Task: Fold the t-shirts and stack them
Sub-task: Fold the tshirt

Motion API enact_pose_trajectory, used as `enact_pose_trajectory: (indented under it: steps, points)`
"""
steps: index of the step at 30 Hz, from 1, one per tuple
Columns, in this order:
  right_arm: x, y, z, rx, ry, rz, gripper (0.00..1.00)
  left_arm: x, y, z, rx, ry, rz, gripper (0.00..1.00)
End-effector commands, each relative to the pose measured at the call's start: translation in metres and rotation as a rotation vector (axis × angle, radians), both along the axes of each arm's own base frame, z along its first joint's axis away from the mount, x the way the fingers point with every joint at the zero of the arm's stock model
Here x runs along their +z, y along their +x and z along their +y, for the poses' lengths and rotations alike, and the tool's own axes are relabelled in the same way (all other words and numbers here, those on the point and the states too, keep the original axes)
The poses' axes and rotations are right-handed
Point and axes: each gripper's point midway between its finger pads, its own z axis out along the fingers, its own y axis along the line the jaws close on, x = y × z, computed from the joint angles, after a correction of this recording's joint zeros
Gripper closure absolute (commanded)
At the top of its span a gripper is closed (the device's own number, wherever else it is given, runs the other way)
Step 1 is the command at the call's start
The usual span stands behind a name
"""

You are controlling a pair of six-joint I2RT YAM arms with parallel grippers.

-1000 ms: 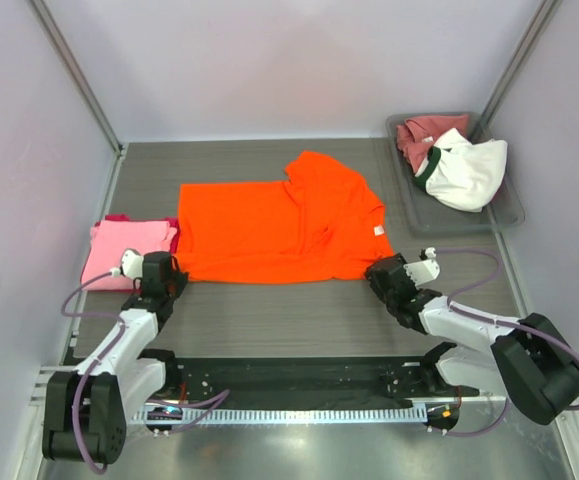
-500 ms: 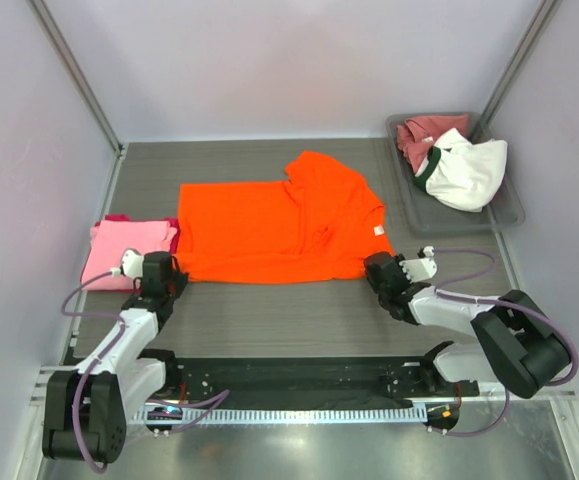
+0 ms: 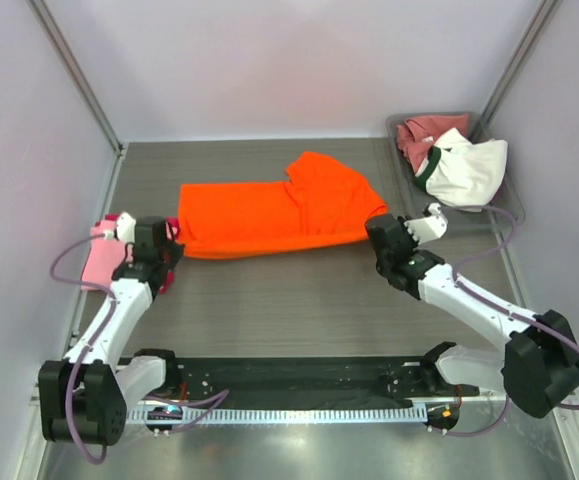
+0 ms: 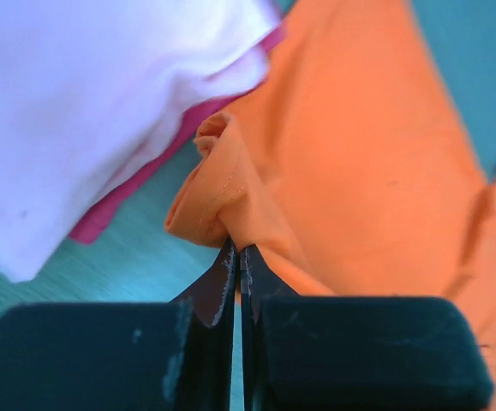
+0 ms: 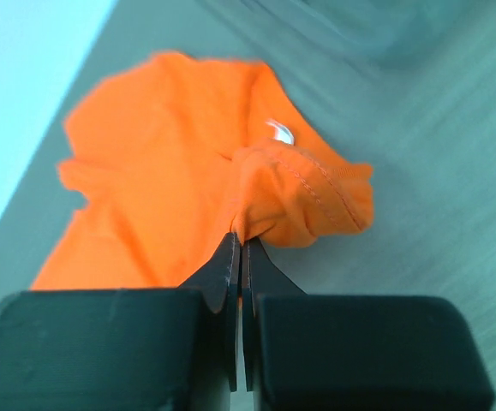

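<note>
Near edge lifted and carried forward since before, bright orange cloth t-shirt [image 3: 259, 212] is pinched by closed left gripper [image 4: 235, 257] and right gripper [image 5: 237, 244]; fold underway; even lay-down is required.

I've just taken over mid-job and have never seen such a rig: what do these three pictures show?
Two robot arms are bolted at the near edge of a table. The wide picture comes from a fixed camera above and behind them; the other two come from a camera on each wrist, looking along its own fingers. The left gripper and the right gripper are each shut on a near corner of the orange t-shirt. A folded pink t-shirt lies at the left, on a magenta t-shirt. A tray at the far right holds a white t-shirt and a rose-red t-shirt.
</note>
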Motion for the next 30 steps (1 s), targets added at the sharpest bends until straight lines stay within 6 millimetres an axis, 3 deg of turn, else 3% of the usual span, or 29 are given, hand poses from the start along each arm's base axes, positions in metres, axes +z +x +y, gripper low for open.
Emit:
enact_pose_trajectory:
  steps: [1, 2, 5, 7, 8, 13, 21, 30]
  points:
    - [0.066, 0.009, -0.029, -0.080, -0.174, -0.076, 0.99, 0.070, 0.024, 0.012, -0.003, 0.093, -0.065, 1.00]
    - [0.094, 0.014, -0.028, -0.086, -0.160, -0.123, 0.99, 0.075, 0.021, 0.012, -0.009, 0.098, -0.040, 1.00]
    - [0.119, 0.009, -0.033, -0.080, -0.177, -0.149, 0.99, 0.108, 0.022, 0.008, -0.032, 0.084, -0.104, 1.00]
    - [0.122, 0.001, -0.036, -0.073, -0.169, -0.154, 0.99, 0.109, 0.018, 0.004, -0.055, 0.072, -0.115, 1.00]
    - [0.113, -0.003, -0.039, -0.071, -0.170, -0.138, 0.99, 0.106, 0.015, 0.004, -0.057, 0.073, -0.113, 1.00]
    - [0.077, -0.024, -0.043, -0.053, -0.146, -0.066, 0.99, 0.055, -0.008, 0.000, -0.074, 0.054, -0.013, 1.00]
    - [0.038, -0.056, -0.048, -0.013, -0.126, 0.063, 0.99, 0.040, -0.031, -0.008, -0.130, 0.029, 0.042, 1.00]
    - [-0.034, -0.114, -0.058, -0.019, -0.029, 0.251, 0.97, -0.020, -0.079, -0.024, -0.128, -0.091, 0.121, 0.90]
